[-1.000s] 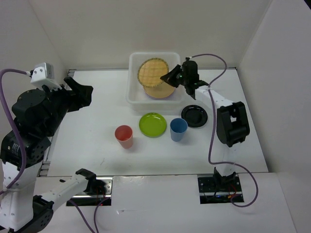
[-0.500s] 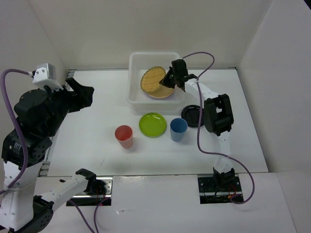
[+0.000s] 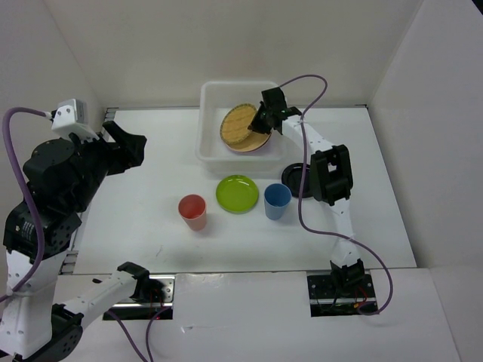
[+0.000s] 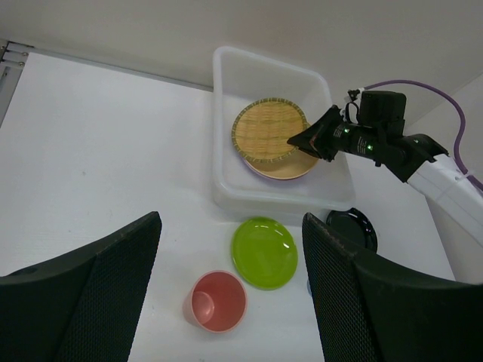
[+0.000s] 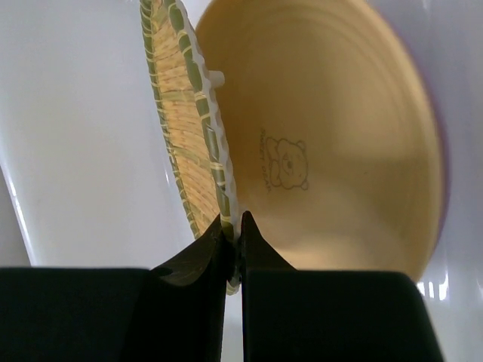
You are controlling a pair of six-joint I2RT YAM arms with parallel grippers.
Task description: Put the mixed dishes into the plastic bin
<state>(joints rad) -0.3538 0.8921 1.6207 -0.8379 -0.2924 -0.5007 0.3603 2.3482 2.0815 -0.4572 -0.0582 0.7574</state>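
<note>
My right gripper (image 3: 260, 123) is shut on the rim of the tan woven disc (image 3: 238, 125), holding it tilted inside the plastic bin (image 3: 210, 148) over the peach-orange plate (image 3: 259, 140), which lies on a lavender plate. The right wrist view shows the disc (image 5: 177, 128) edge-on between my jaws, the peach-orange plate (image 5: 339, 143) behind it. On the table lie the lime green plate (image 3: 237, 193), the red cup (image 3: 192, 211), the blue cup (image 3: 277, 200) and the black plate (image 3: 290, 179). My left gripper (image 4: 230, 302) is open, raised at the far left.
White walls enclose the table on three sides. My right arm (image 3: 326, 170) stretches over the black plate toward the bin. The left arm (image 3: 60, 173) rises by the left wall.
My right gripper has carried the woven disc lower into the bin, tilting it over the peach-orange plate. The left arm has not moved.
</note>
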